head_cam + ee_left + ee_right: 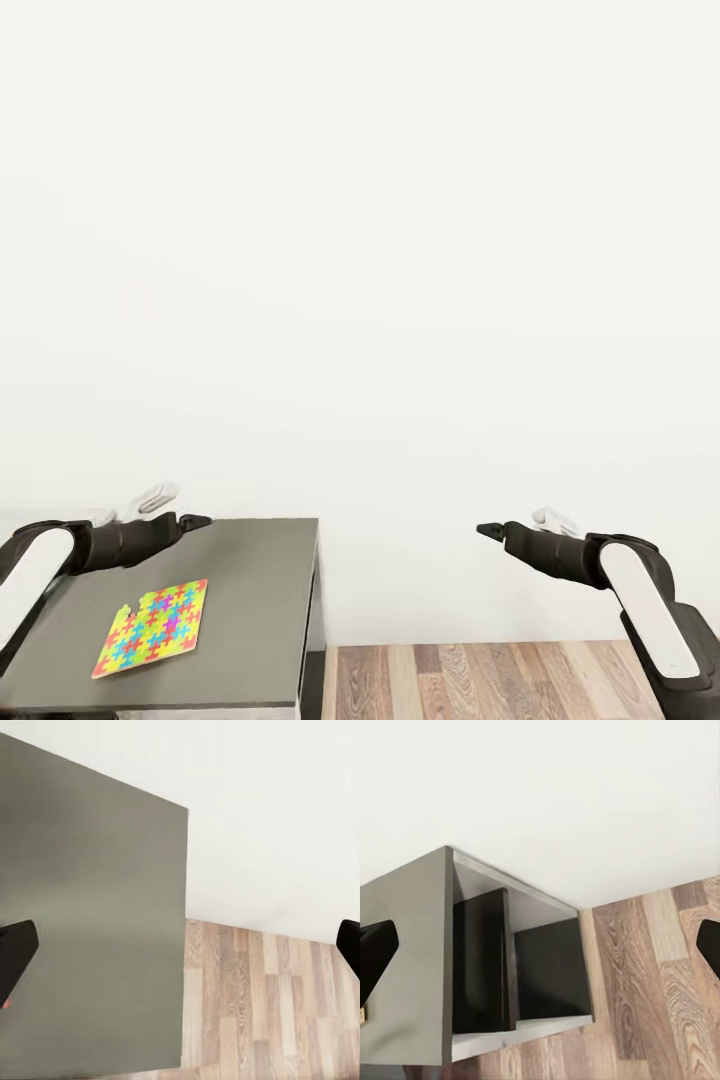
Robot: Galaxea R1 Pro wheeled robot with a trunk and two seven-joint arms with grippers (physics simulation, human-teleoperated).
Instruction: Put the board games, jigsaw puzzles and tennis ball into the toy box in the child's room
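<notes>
Nearest in the head view, a jigsaw puzzle [152,628] of yellow, blue, green and pink pieces lies flat on the dark grey top of a low cabinet [255,600], toward its left front part and turned a little askew to the edges. One corner on its left side looks slightly ragged. To the right of the cabinet is a strip of wood-plank floor [500,680].

The left pincer [196,521] hangs above the far left part of the cabinet top, beyond the puzzle and not touching it. In the left wrist view its two dark fingers [15,954] stand wide apart at the picture's edges with nothing between them, looking down on the bare grey top and the floor beside it.

The right pincer [488,531] is well off to the right of the cabinet, over the floor, pointing left. The right wrist view shows its fingers [375,949] spread wide too, holding nothing, with the cabinet's open side beneath: dark compartments split by an upright divider.

Behind everything is a plain white wall [360,250].
</notes>
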